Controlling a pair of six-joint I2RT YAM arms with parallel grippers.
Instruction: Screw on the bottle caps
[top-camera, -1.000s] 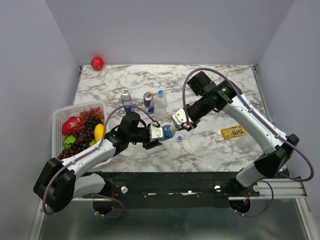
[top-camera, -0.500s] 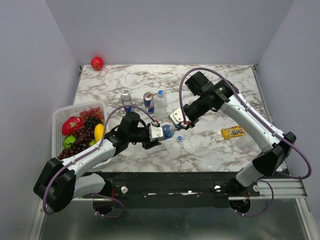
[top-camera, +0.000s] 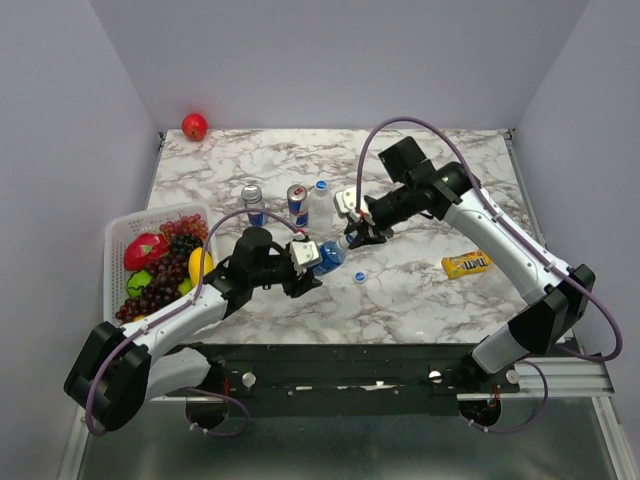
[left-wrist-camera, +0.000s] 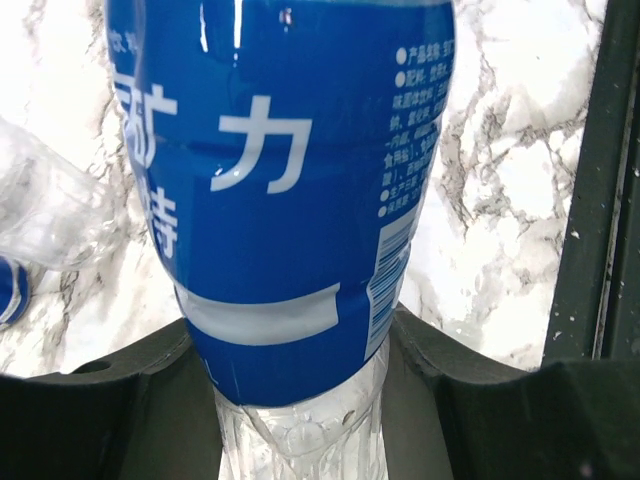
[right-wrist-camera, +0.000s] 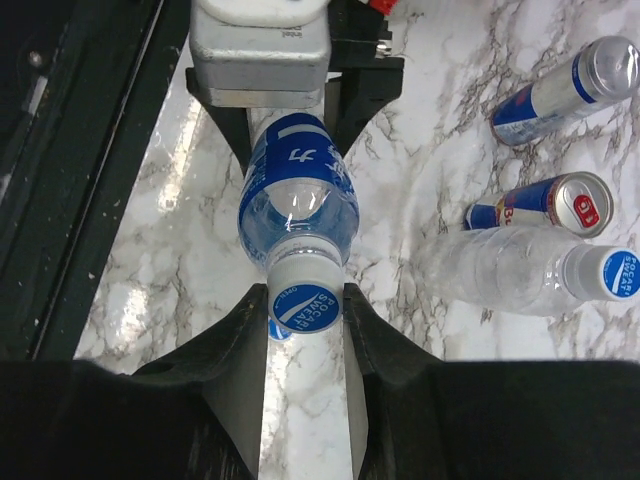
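The blue-labelled bottle (right-wrist-camera: 298, 195) is off the tabletop (top-camera: 430, 290), slung between the two arms near the middle. The left claw (left-wrist-camera: 300, 392) is clamped on its lower end, just below the label. From there the long axis runs up and away toward the right arm, neck leading.

The right claw (right-wrist-camera: 304, 322) meets it head-on. The cap (right-wrist-camera: 304, 305) sits on the neck with its flat top facing the wrist camera, and a finger presses in on either side of it — pinching the cap rather than spread around it. Bottle axis and claw axis look nearly in line, which is what a twist of the right wrist would need, I judge.

The left forearm lies low and reaches forward. The right arm arches over from the far side, wrist bent down.

One loose cap (top-camera: 358, 277) lies on the tabletop just beside them.
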